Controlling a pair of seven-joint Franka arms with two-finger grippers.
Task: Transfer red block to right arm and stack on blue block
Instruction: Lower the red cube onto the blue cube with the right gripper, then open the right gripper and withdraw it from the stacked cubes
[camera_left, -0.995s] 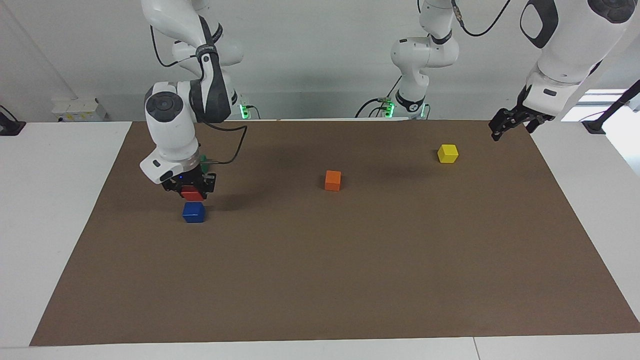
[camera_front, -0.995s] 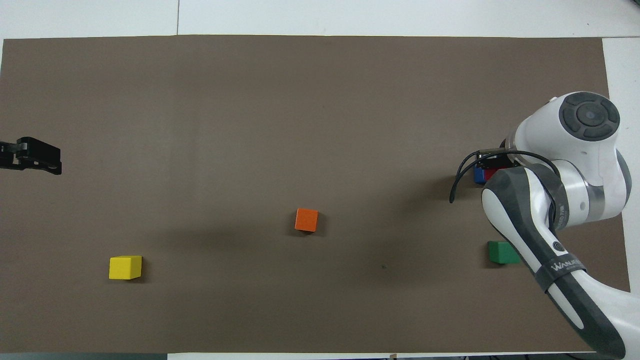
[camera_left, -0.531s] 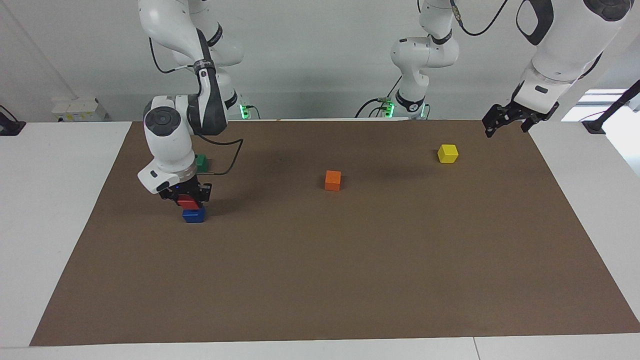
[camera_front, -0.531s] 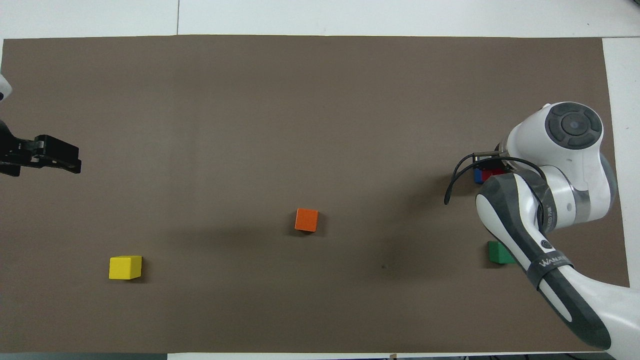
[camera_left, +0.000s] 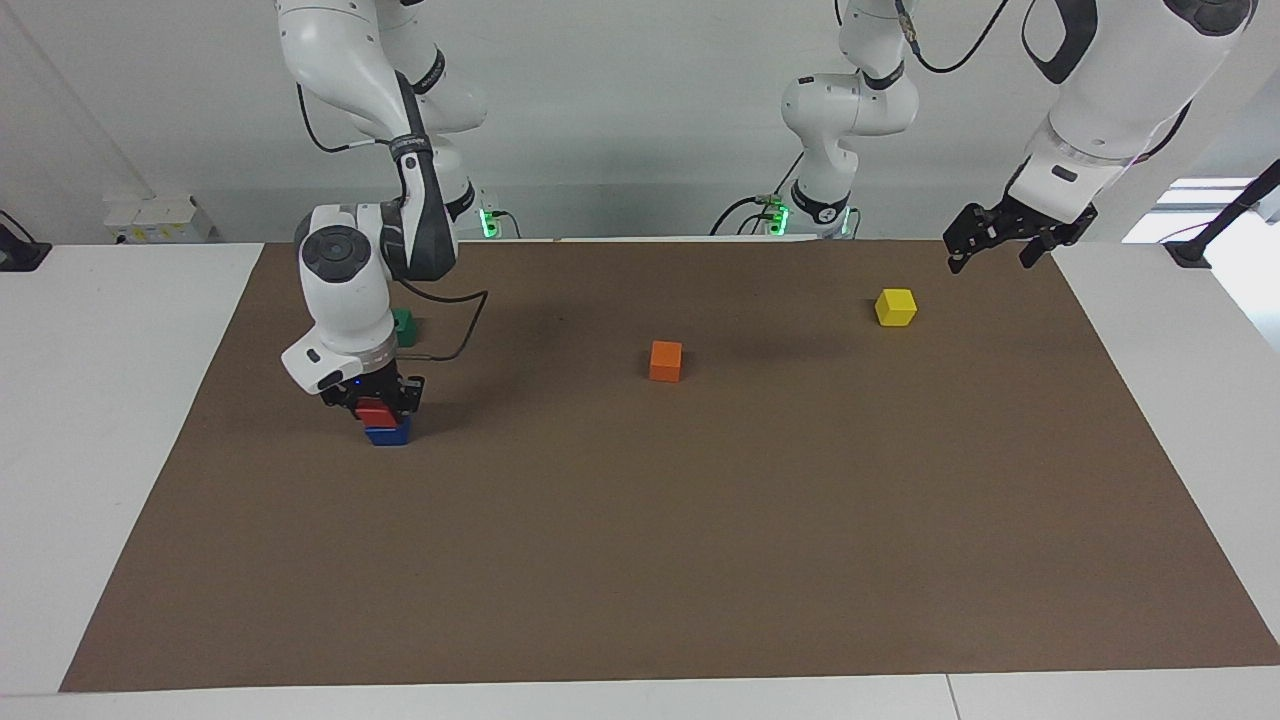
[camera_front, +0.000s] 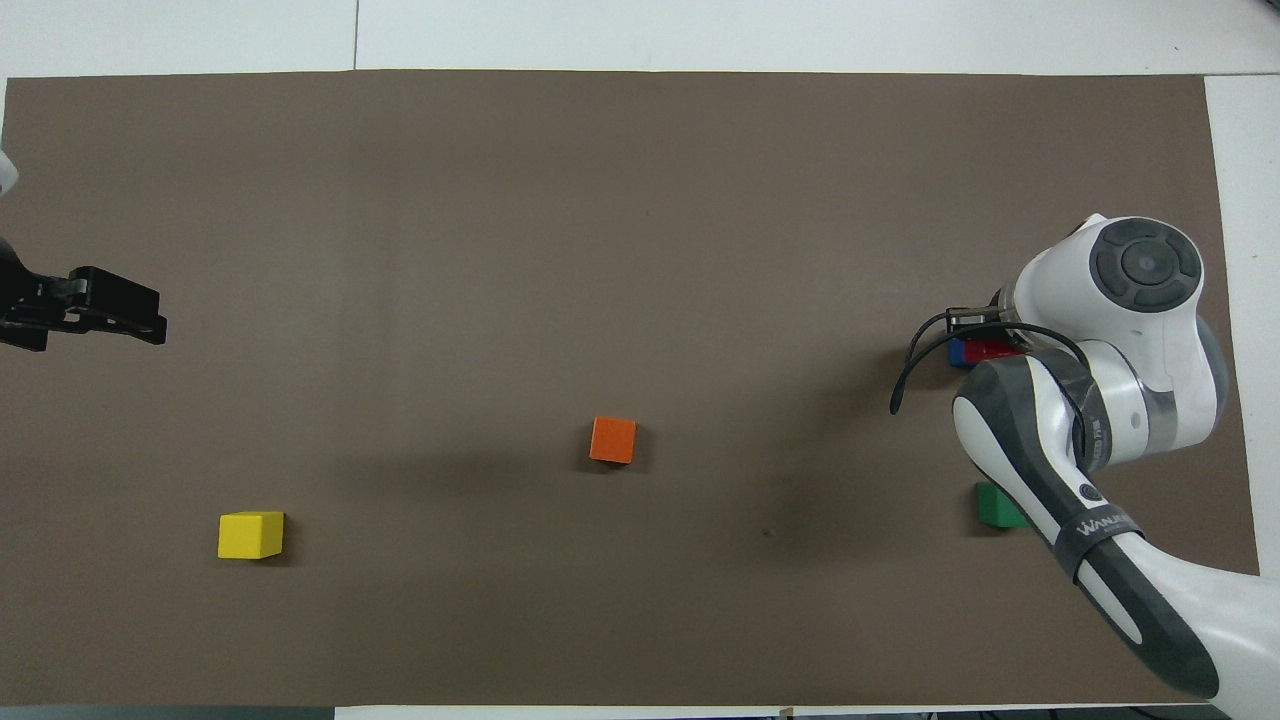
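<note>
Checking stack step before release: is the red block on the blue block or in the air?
On it. In the facing view the red block sits flush on the blue block, no gap, with the right end effector shut on it.

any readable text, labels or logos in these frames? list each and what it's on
"WANUE…": white lettering on the dark band around the right arm, overhead view; the end of the word runs out of sight round the band.
Round mark on the right arm beside that band: too small to read.
Nothing readable on the blocks, the brown mat or the left arm.
</note>
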